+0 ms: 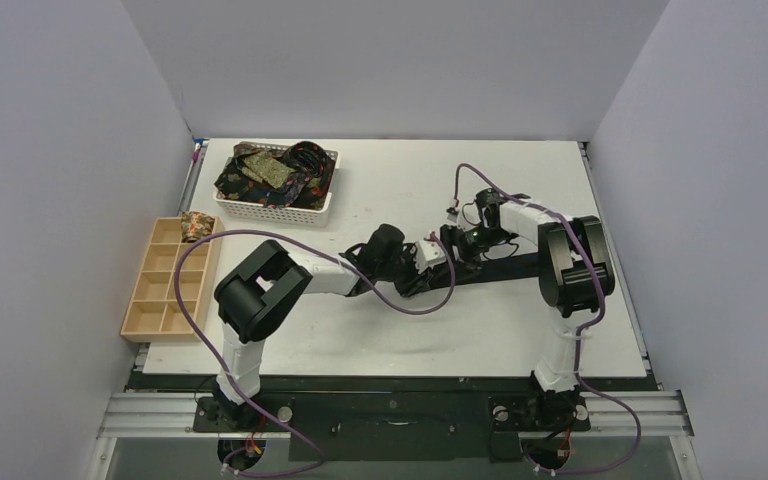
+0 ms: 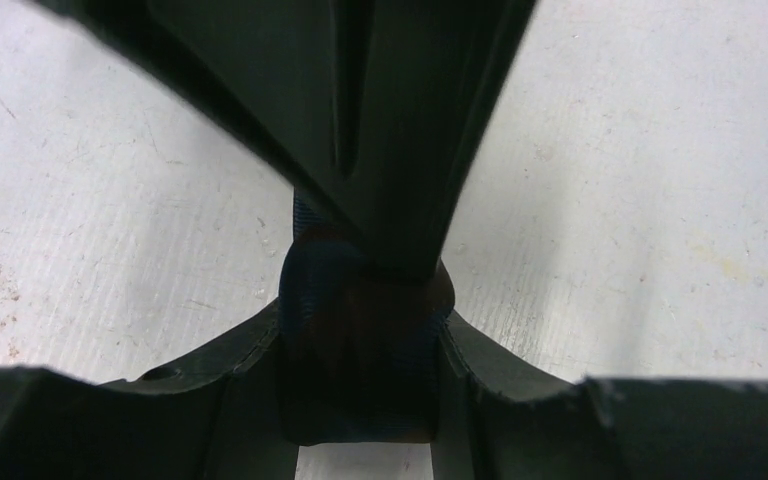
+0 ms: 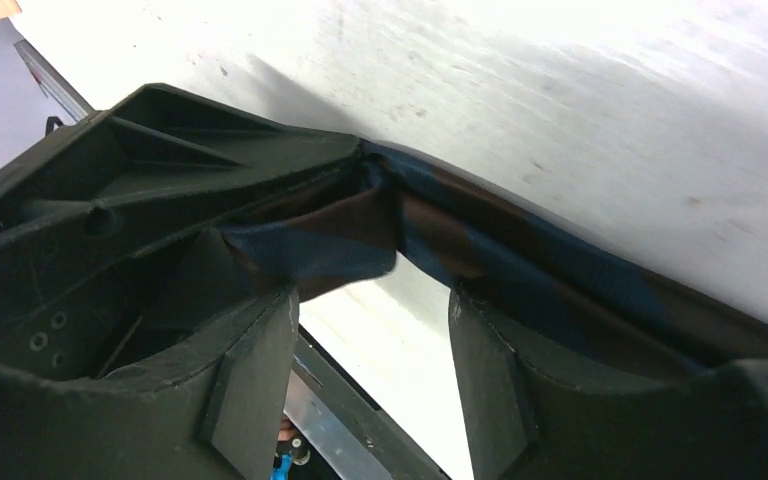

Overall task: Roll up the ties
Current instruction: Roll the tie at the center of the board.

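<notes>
A dark tie with blue and brown stripes (image 1: 505,267) lies as a long strip across the middle of the table. My left gripper (image 1: 432,262) is shut on its end; in the left wrist view the folded fabric (image 2: 360,320) is squeezed between the jaws of the left gripper (image 2: 360,370). My right gripper (image 1: 457,240) is right beside it. In the right wrist view the right gripper (image 3: 375,350) is open, with bare table between its fingers, and the tie (image 3: 460,235) runs across just past the fingertips into the left gripper (image 3: 160,180).
A white lattice basket (image 1: 322,205) at the back left holds several patterned ties (image 1: 270,172). A pale wooden compartment tray (image 1: 155,290) stands at the left edge with a patterned rolled tie (image 1: 196,226) at its far end. Purple cables loop over both arms.
</notes>
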Available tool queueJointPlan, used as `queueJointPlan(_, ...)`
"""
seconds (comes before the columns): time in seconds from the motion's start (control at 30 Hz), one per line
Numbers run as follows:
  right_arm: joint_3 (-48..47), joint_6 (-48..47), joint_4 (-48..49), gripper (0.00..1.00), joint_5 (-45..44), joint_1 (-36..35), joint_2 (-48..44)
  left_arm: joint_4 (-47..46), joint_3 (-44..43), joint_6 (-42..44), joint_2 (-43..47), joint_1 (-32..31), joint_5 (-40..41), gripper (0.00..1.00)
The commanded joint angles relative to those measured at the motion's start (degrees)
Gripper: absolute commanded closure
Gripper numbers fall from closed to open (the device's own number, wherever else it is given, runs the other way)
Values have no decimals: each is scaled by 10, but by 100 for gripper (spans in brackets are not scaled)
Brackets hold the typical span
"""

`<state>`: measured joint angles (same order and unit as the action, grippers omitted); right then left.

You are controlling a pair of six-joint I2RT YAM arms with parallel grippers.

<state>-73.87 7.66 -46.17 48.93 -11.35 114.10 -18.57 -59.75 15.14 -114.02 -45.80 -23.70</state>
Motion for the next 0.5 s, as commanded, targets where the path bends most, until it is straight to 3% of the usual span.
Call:
queueJointPlan(0.0, -19, 28, 38, 47, 29, -35, -25, 165, -13, -14, -24, -7, 71, 88)
queueJointPlan(0.47, -51, 8, 11, 47, 52, -35, -25, 214, -36, 7, -37, -8, 60, 86)
